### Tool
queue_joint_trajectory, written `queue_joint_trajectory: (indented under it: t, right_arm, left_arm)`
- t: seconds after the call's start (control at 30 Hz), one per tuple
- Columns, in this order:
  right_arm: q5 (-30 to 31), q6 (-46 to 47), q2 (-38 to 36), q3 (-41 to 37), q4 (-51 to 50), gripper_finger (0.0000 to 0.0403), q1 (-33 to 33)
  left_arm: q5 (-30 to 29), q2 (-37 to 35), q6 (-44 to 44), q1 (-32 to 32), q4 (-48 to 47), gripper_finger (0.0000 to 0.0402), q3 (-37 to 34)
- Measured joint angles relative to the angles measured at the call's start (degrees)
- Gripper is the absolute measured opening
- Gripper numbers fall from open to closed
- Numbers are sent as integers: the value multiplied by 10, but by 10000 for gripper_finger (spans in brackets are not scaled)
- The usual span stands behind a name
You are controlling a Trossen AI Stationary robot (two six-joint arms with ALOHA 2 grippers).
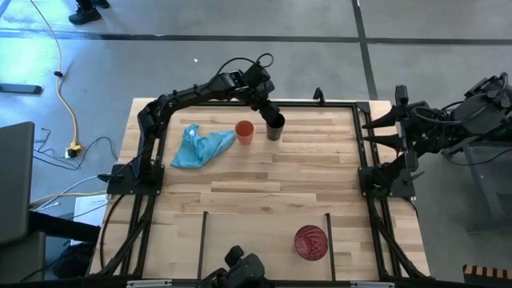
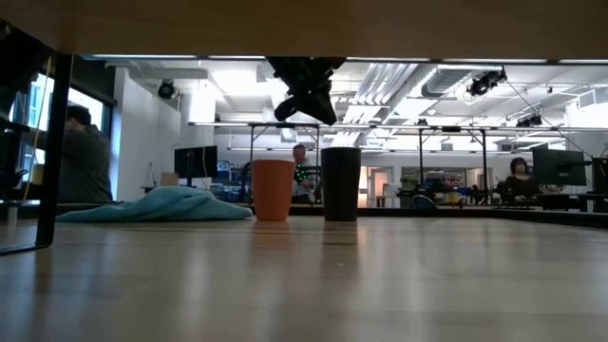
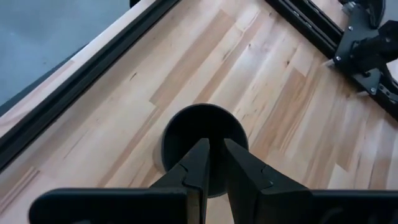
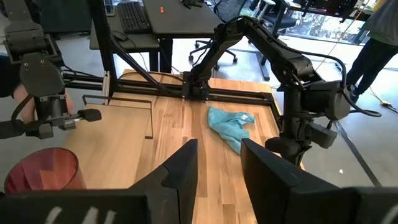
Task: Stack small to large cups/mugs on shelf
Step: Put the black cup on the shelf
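The black cup (image 1: 274,130) stands upright on the planks near the table's far edge, with the orange cup (image 1: 245,132) upright just to its left. The red-pink cup (image 1: 310,242) stands upright on the shelf (image 1: 264,240), against the right black bar (image 1: 329,236). My left gripper (image 1: 270,116) hovers just above the black cup's mouth (image 3: 202,124), pointing down and clear of its rim (image 2: 341,149). Its fingers are open by only a narrow gap (image 3: 216,142). My right gripper (image 1: 370,132) waits open at the table's right edge.
A light-blue cloth (image 1: 200,147) lies crumpled left of the orange cup. The shelf's left bar (image 1: 202,240) stands near the near edge, with a camera mount (image 1: 240,268) between the bars at that edge. Bare planks fill the table's middle (image 1: 264,188). People sit in the room beyond.
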Motion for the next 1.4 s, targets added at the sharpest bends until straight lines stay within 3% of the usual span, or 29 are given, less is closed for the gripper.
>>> queue_joint_trajectory:
  t: [0.93, 1.13, 1.4]
  right_arm:
    - [0, 3, 0, 0, 0, 114, 0]
    - [0, 3, 1, 0, 0, 114, 0]
    - [-4, 3, 1, 0, 0, 114, 0]
  left_arm:
    - [17, 0, -33, 1, -36, 38, 0]
    - [26, 0, -33, 1, -38, 100, 0]
    - [-23, 0, -33, 1, -48, 200, 0]
